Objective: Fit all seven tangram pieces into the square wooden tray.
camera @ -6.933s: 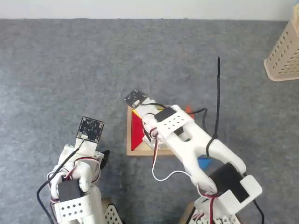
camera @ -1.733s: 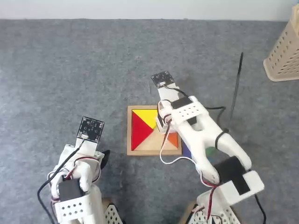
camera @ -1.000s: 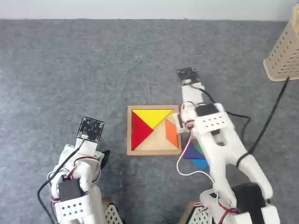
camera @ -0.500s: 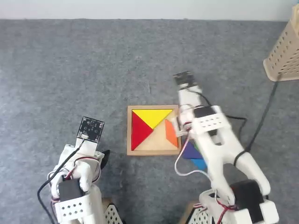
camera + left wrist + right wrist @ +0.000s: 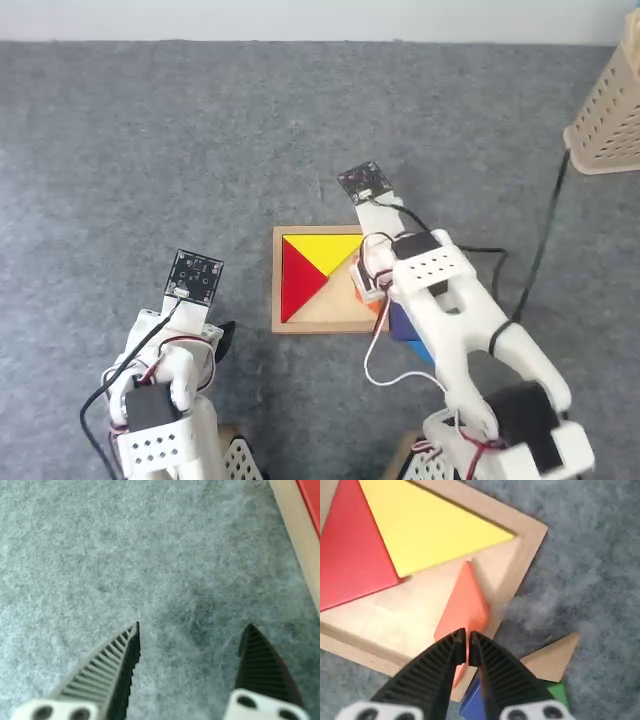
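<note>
The left arm sits at the near-left of the grey carpet (image 5: 150,150). A black square board (image 5: 194,277) is on its wrist, and any print on it is too small to read. The left gripper (image 5: 192,627) hangs over carpet with its jaws spread wide and nothing between them. The tray's near-left edge lies just beyond it.

The square wooden tray (image 5: 277,290) lies mid-table, its sides square to the table's far edge. A broad stretch of carpet runs to its left and beyond it. Inside are 3 pieces. The red triangle (image 5: 295,280) lies along the left wall and the yellow triangle (image 5: 325,248) along the far wall, and the 2 meet edge to edge. The orange piece (image 5: 465,605) lies by the right wall. Bare wood floor shows along the near wall.

The right gripper (image 5: 467,635) is over the orange piece, its jaws pressed together and gripping nothing. I cannot tell whether the tips touch the piece.

Just outside the tray's near-right corner lie a blue piece (image 5: 472,705), a green piece (image 5: 559,692) and a plain wooden triangle (image 5: 550,660), bunched together.

A black cable (image 5: 545,240) rises at the right, and a perforated beige basket (image 5: 605,110) stands at the far-right edge.
</note>
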Controlling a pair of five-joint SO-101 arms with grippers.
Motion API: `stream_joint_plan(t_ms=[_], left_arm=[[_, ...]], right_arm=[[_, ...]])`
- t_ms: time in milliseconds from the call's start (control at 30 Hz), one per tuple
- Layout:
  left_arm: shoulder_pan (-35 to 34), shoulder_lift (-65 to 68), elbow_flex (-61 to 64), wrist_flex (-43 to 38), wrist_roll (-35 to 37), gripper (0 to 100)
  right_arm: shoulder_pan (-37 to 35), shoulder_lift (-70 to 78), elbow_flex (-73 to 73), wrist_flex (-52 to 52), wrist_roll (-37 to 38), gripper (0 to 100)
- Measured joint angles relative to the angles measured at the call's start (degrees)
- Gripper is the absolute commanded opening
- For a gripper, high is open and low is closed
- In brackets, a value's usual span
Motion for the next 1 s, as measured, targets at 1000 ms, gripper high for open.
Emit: stream_joint_plan(t_ms=[1000], left_arm=[[0.0, 0.0, 0.0, 0.0, 0.0, 30]], right_arm=[[-7.6, 2.3, -4.1, -2.5, -1.2, 0.6]])
